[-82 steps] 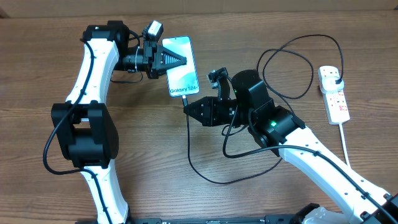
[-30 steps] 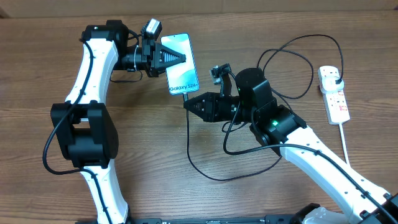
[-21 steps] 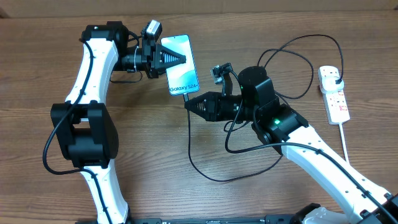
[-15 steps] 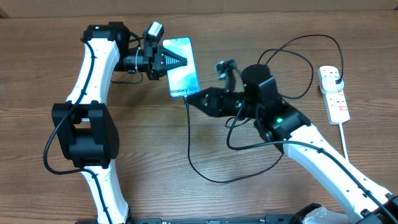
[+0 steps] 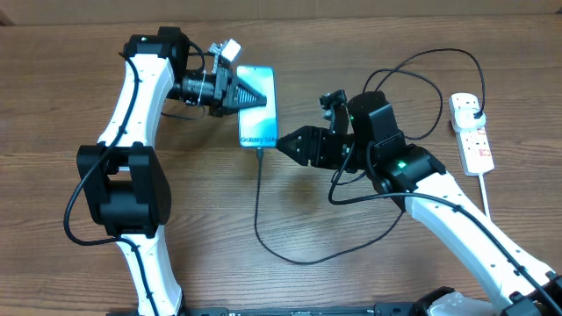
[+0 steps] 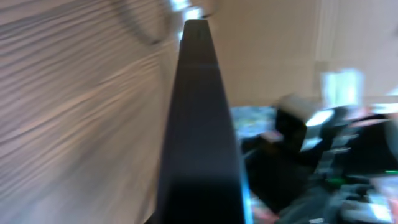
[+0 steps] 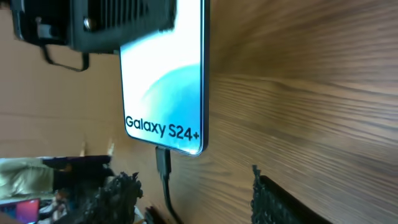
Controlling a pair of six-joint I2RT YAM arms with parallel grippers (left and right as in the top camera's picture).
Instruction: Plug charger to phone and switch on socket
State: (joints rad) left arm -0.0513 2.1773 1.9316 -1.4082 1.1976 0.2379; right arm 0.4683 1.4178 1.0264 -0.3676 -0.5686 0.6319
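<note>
The phone is showing its blue screen at the bench's far side, with the connector sitting in its bottom port. The charger is looping across the bench to its plug, which is sitting in the socket at the right. The left hand is pinching the phone. The right hand is hovering just beside the connector, fingers spread.

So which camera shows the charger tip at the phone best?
The right wrist view: the charger tip is close up, at the bottom edge of the phone. Overhead shows it only as a tiny speck. Left wrist shows just the phone's blurry dark edge, no tip.
</note>
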